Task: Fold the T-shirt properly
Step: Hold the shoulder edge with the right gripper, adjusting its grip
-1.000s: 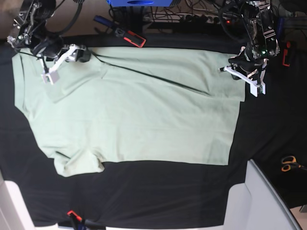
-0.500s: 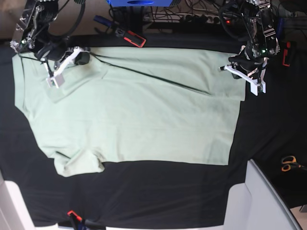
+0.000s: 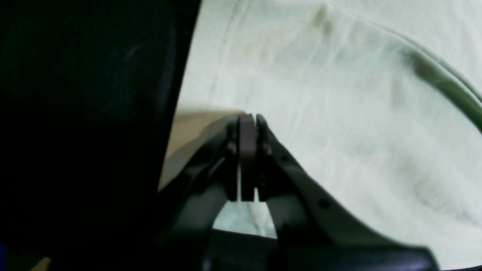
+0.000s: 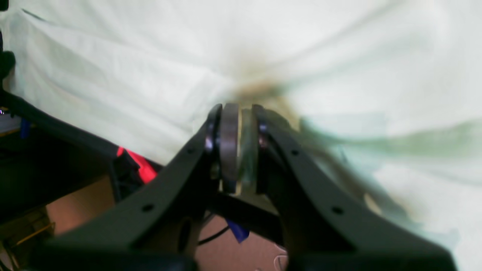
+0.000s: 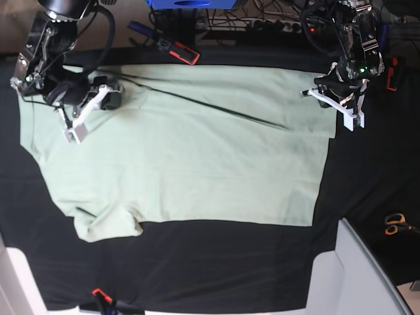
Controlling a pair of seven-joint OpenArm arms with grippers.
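Bare black cloth (image 5: 216,262) below the T-shirt (image 5: 197,151) (scissors (image 5: 395,224) aside).

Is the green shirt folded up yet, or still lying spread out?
Mostly spread: the T-shirt lies flat across the black cloth, with one long diagonal crease near its top edge.

There is one T-shirt (image 5: 190,151), pale green, on one counter (image 5: 216,269) with a black cloth. Two robot arms are there, each with one pincer: the left pincer (image 5: 351,121) and the right pincer (image 5: 71,133). One pair of scissors (image 5: 396,224) with orange handles lies at the counter's edge. Two grey-white panels are in the bottom corners.
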